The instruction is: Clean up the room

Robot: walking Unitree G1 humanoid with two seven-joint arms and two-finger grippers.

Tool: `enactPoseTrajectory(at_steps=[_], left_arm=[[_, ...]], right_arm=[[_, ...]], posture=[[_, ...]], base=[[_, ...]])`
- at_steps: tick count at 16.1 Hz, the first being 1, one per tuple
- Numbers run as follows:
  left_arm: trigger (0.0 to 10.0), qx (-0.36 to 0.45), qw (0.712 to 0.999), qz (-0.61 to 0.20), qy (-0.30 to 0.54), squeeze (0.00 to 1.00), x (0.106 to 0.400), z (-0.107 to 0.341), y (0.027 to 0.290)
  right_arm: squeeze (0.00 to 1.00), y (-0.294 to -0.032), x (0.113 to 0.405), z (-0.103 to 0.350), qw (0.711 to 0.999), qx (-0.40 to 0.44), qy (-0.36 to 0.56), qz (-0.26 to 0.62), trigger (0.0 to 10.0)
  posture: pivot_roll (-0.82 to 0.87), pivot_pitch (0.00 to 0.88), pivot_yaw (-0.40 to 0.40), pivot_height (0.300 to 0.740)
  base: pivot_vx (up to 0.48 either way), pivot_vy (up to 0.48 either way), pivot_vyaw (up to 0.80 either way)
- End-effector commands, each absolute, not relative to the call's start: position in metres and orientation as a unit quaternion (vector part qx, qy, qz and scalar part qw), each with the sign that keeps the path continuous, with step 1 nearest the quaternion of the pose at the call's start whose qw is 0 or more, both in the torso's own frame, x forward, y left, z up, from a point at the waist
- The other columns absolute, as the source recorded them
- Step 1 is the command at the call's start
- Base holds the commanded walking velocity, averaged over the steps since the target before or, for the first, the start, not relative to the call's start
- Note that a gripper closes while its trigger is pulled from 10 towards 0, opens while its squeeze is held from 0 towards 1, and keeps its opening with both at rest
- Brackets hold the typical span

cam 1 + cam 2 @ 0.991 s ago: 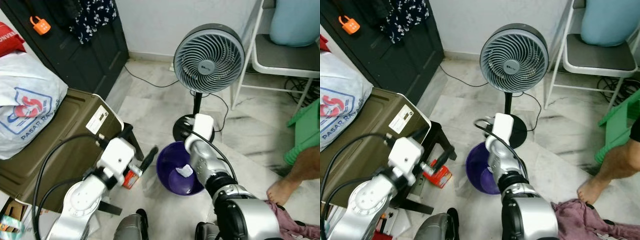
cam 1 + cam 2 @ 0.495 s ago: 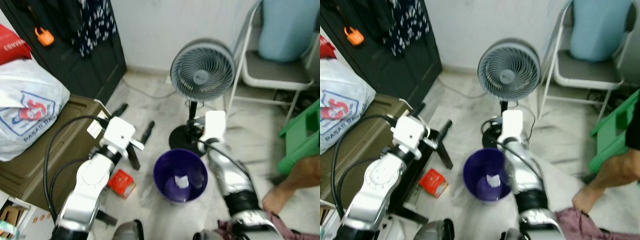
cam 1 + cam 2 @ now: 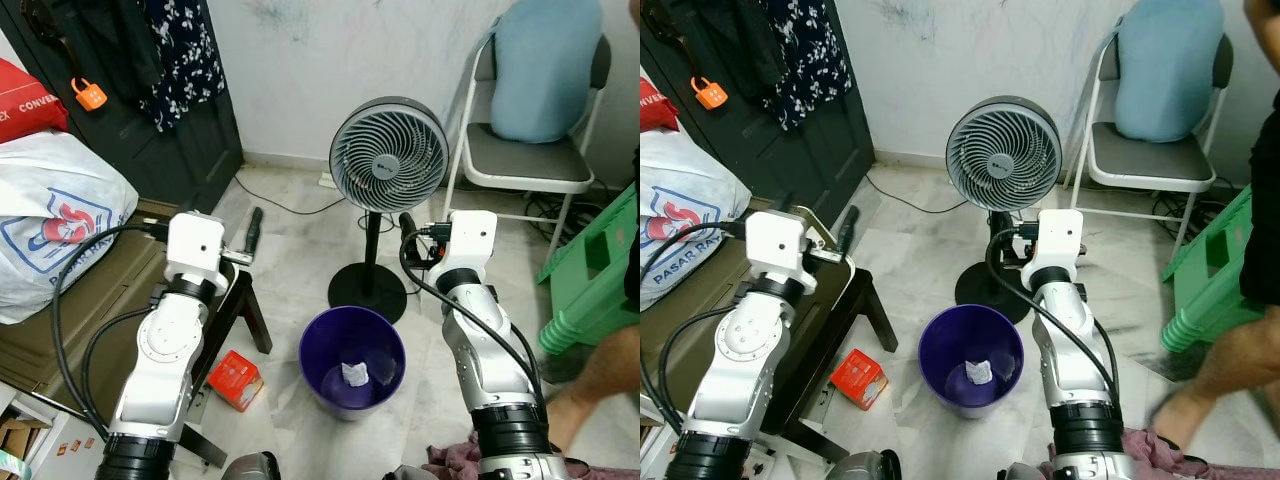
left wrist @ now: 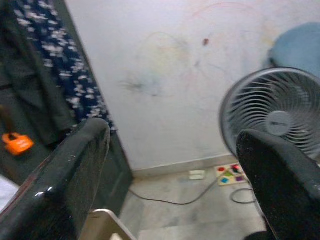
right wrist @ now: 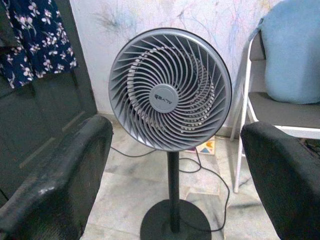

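Note:
A purple bin (image 3: 352,362) stands on the marble floor between my arms, with a crumpled white paper (image 3: 355,374) at its bottom. A small red box (image 3: 236,380) lies on the floor left of the bin. My left gripper (image 3: 250,228) is raised above the black stool, well above the red box, and its fingers (image 4: 75,175) stand wide apart with nothing between them. My right gripper (image 3: 410,228) is raised beside the fan pole, open and empty, its fingers (image 5: 60,170) framing the fan.
A grey pedestal fan (image 3: 388,155) stands just behind the bin, its cable trailing on the floor. Left are an olive case (image 3: 70,310), a black stool (image 3: 235,300) and a white bag (image 3: 55,230). Right are a chair (image 3: 525,150), a green stool (image 3: 590,275), a person's leg (image 3: 600,385) and pink cloth (image 3: 1160,455).
The view has lifted and pulled back. Both arms have risen to about fan-pole height. The red box stays on the floor.

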State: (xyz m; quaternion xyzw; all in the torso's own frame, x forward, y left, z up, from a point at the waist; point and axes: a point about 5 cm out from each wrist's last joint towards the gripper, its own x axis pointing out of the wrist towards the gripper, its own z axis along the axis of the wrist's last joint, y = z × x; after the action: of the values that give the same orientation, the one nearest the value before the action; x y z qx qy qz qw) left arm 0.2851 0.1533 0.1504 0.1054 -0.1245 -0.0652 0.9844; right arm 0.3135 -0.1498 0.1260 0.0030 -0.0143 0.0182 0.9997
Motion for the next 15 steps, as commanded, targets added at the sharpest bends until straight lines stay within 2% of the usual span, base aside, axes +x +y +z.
enactPoseTrajectory(at_steps=[1,5,9,13,15], left_arm=[[10.0,0.108,0.985,-0.041,-0.125,0.00,0.287,0.151,0.163],[10.0,0.104,0.989,-0.022,-0.104,0.00,0.282,0.141,0.167],[10.0,0.096,0.990,-0.015,-0.106,0.00,0.288,0.145,0.159],[10.0,0.085,0.990,0.039,-0.102,0.00,0.287,0.142,0.174],[10.0,0.086,0.991,0.033,-0.097,0.00,0.285,0.139,0.172]], right_arm=[[0.00,-0.143,0.316,0.133,0.999,0.002,-0.028,0.033,10.0],[0.00,-0.134,0.310,0.129,0.997,-0.030,-0.022,0.067,10.0],[0.00,-0.132,0.313,0.133,0.997,-0.024,-0.034,0.072,10.0],[0.00,-0.127,0.318,0.136,0.995,-0.029,-0.039,0.086,10.0],[0.00,-0.122,0.316,0.132,0.995,-0.029,-0.037,0.092,10.0]], posture=[[-0.05,0.000,0.073,0.740],[-0.04,0.000,0.061,0.740],[-0.03,0.000,0.045,0.740],[-0.03,0.000,0.035,0.740],[-0.03,0.000,0.038,0.740]], base=[[0.000,0.000,0.00],[0.000,0.000,0.00],[0.000,0.000,0.80],[0.000,0.000,0.80],[0.000,0.000,0.80]])
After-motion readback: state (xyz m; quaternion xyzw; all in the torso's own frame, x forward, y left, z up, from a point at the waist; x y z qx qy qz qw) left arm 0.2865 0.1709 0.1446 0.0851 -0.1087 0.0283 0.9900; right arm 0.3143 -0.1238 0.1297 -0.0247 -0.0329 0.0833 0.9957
